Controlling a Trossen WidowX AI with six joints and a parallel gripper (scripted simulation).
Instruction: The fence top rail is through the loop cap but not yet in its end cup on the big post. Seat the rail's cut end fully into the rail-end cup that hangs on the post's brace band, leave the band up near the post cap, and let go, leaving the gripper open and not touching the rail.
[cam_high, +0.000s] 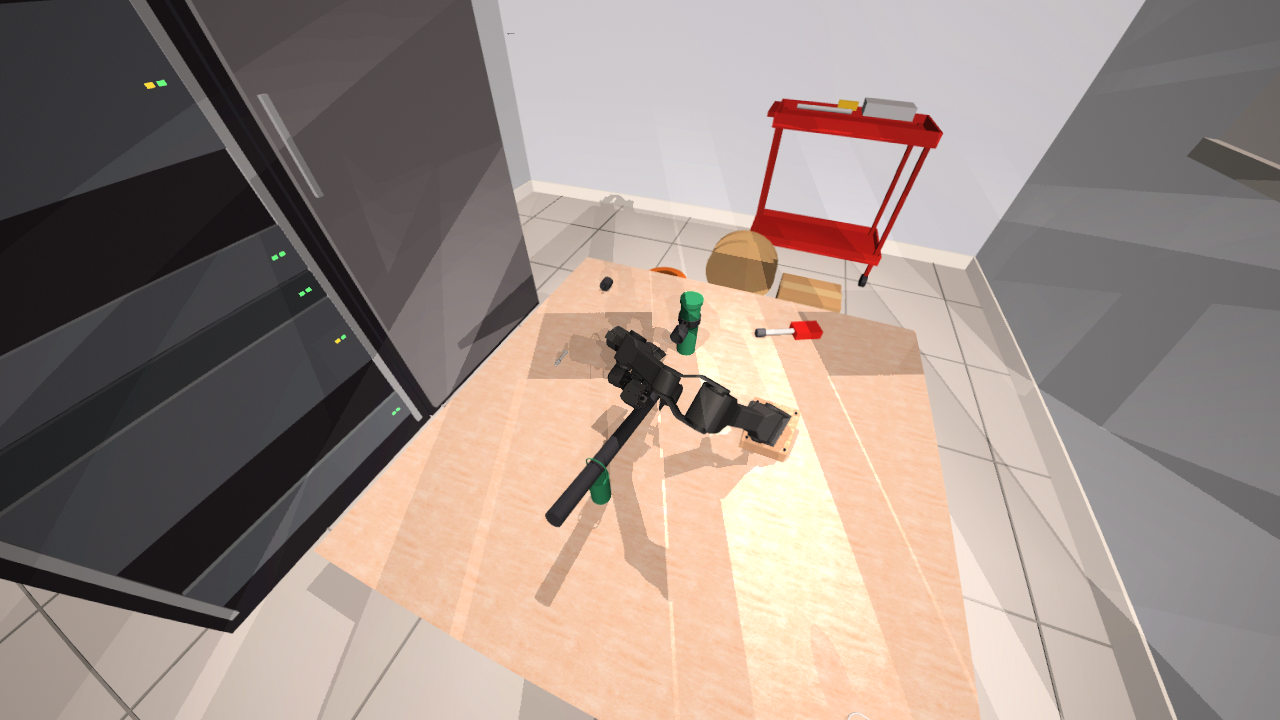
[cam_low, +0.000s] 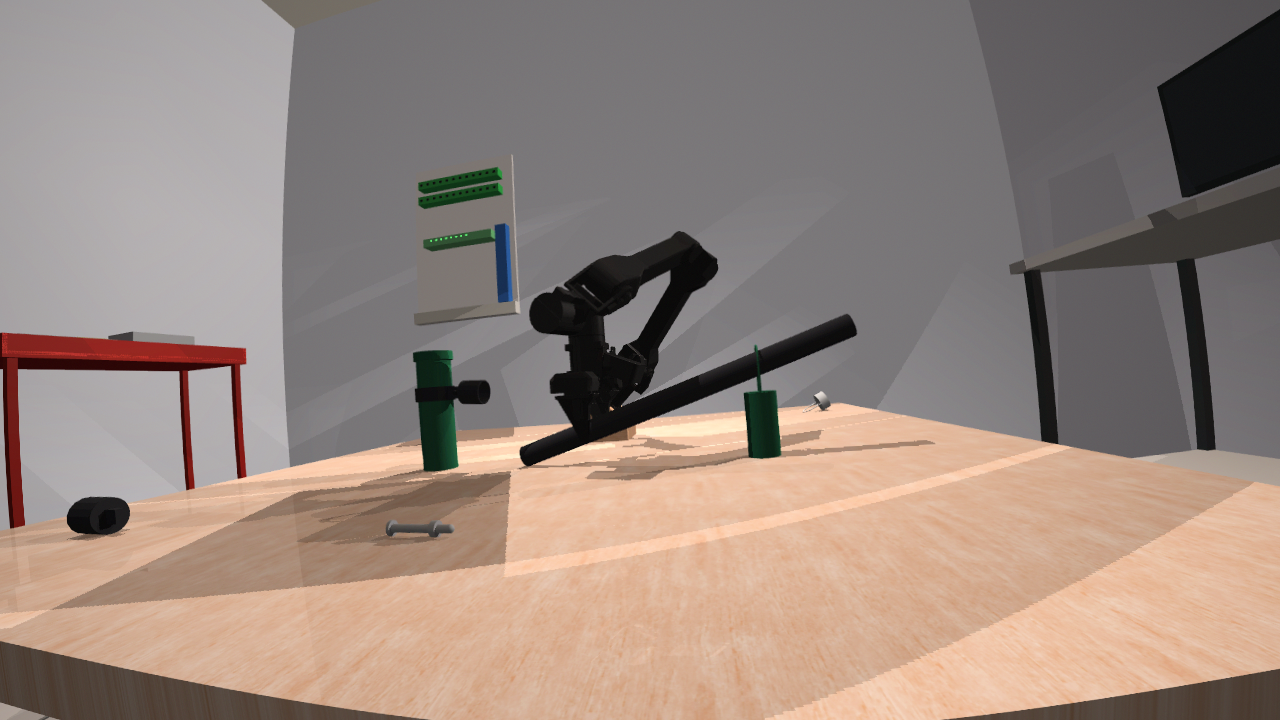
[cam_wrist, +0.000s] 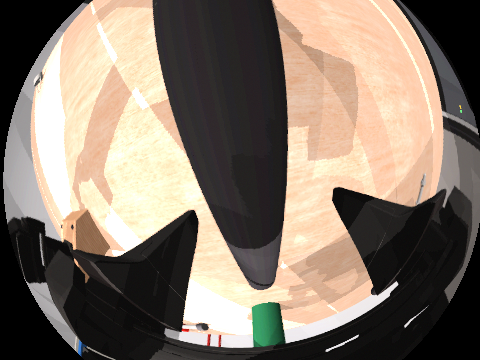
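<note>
The black rail (cam_high: 572, 499) (cam_low: 716, 383) (cam_wrist: 230, 125) slants through the green wire loop (cam_low: 759, 371) above the short green post (cam_high: 600, 488) (cam_low: 762, 425). Its low end rests at the table, short of the big green post (cam_high: 687, 344) (cam_low: 438, 438) (cam_wrist: 267, 325). The black band (cam_low: 434, 394) sits on the post's upper part, below the cap. The rail-end cup (cam_high: 678, 333) (cam_low: 474, 391) hangs from it, higher than the rail's low end, and is empty. My gripper (cam_low: 597, 420) (cam_wrist: 267, 206) is open, its fingers on both sides of the rail near the low end. Contact cannot be told.
A bolt (cam_high: 561, 356) (cam_low: 418, 528) and a black fitting (cam_high: 605, 283) (cam_low: 98, 515) lie on the table on the far side of the post from the arm's base. A red-handled tool (cam_high: 805, 330) lies near the table's edge. The arm stands on a wooden block (cam_high: 760, 447).
</note>
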